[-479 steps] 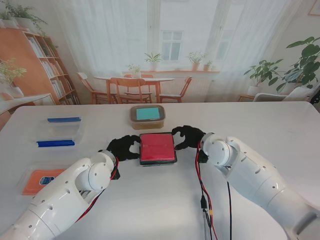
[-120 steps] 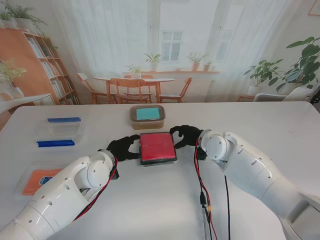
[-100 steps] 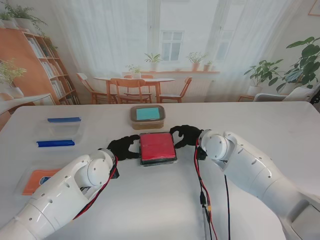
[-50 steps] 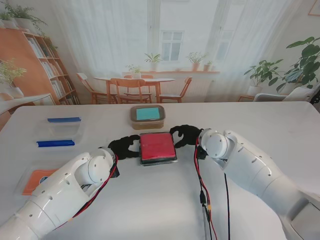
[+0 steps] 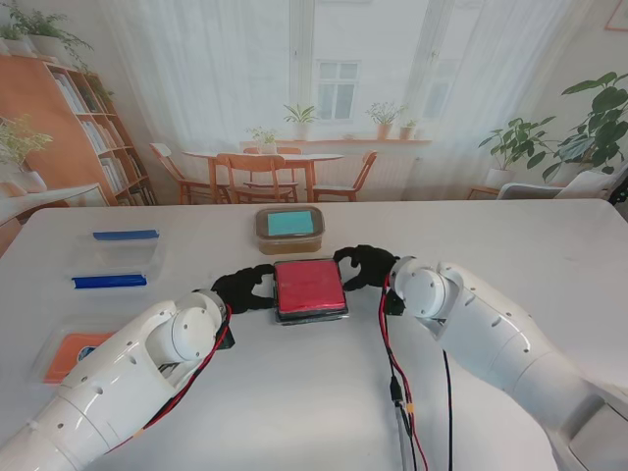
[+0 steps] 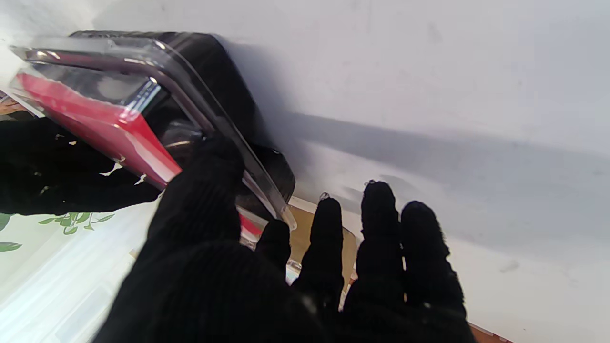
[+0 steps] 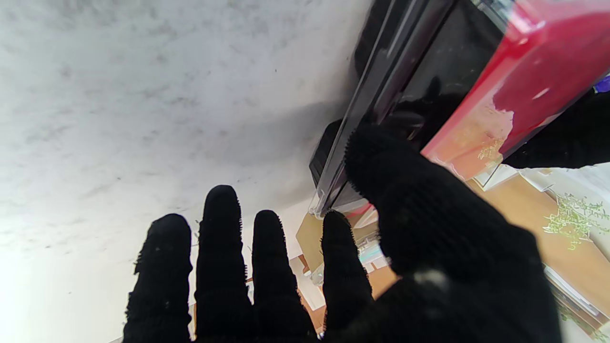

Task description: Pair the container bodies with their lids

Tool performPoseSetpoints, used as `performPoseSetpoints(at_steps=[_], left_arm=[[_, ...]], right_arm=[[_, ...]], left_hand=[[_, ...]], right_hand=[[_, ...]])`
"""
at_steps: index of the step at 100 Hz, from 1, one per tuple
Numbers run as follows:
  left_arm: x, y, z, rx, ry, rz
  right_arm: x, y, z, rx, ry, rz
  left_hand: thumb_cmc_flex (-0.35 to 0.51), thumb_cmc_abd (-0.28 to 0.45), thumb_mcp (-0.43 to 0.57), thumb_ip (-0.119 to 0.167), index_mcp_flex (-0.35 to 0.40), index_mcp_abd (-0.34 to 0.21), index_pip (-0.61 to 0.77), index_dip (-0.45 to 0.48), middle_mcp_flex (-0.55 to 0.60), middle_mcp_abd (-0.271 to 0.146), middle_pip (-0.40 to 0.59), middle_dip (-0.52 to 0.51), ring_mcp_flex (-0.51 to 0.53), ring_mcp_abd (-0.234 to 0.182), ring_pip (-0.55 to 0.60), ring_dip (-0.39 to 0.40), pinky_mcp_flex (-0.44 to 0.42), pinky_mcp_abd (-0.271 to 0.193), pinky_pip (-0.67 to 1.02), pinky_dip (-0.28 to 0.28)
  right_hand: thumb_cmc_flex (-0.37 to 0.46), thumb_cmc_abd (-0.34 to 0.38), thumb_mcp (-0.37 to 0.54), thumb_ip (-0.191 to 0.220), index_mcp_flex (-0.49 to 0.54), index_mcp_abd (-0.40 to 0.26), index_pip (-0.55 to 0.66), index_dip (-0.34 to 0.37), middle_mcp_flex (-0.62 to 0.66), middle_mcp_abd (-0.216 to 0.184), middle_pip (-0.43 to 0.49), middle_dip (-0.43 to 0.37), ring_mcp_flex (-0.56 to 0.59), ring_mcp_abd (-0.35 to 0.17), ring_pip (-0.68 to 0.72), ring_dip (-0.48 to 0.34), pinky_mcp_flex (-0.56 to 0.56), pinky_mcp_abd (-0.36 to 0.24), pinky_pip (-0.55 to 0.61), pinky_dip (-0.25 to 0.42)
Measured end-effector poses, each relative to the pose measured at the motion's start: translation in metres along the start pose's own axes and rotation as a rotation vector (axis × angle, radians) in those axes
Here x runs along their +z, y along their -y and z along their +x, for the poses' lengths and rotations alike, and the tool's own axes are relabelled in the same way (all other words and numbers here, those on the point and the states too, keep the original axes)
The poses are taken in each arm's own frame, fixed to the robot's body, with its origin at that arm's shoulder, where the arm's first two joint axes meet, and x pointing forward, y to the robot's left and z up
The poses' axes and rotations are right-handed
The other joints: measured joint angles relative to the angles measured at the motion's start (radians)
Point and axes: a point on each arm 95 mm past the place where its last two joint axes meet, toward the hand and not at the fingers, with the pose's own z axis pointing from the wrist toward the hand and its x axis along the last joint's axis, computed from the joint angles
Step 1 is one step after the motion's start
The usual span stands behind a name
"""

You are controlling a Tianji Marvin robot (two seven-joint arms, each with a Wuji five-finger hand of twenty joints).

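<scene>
containers first: the black box (image 5: 310, 312) with the red lid (image 5: 309, 286) sits in the middle of the worktop (image 5: 510, 245), just in front of me, and both hands are working it. left hand (image 5: 241, 289) is against the box's left edge, right hand (image 5: 365, 267) against its right edge, far corner. from the left wrist view the thumb (image 6: 205, 190) presses on the clear rim of the lid while the other fingers are spread loose beside it, tips toward the worktop; same story on the right wrist view, thumb (image 7: 386, 176) on the rim, four fingers fanned apart and touching nothing i can make out. so neither hand is wrapped around anything; they look like they are pushing the lid down or squaring it, not carrying it. whether that lid is fully snapped on, i cannot tell; it lies flat over the box.

farther from me, the brown tub with the teal lid (image 5: 289, 227) looks paired and finished. over on the left, well apart from the hands, a clear box with blue clips (image 5: 116, 259) stands open-looking, and nearer to me an orange lid (image 5: 77, 352) lies flat on the worktop by the left arm. my read: one pair done, the red one nearly seated, and the clear box and orange lid not yet dealt with, so roughly halfway or a bit more.
</scene>
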Motion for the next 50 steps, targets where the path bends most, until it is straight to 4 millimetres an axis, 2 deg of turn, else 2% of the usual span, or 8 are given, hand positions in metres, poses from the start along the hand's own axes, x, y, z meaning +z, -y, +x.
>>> performPoseSetpoints(at_steps=[50], left_arm=[[-0.0065,-0.0027,-0.0039,0.001,-0.004,0.011]], right_arm=[[-0.0048,0.0048,0.0039,0.013,-0.019,-0.013]], left_hand=[[0.009,-0.002,0.0,0.001,0.003,0.0,0.0,-0.001,0.0,0.0,0.0,0.0,0.0,0.0,0.0,0.0,0.0,0.0,0.0,0.0]], right_hand=[[0.0,0.0,0.0,0.0,-0.011,0.015,0.002,-0.015,0.0,0.0,0.0,0.0,0.0,0.0,0.0,0.0,0.0,0.0,0.0,0.0]])
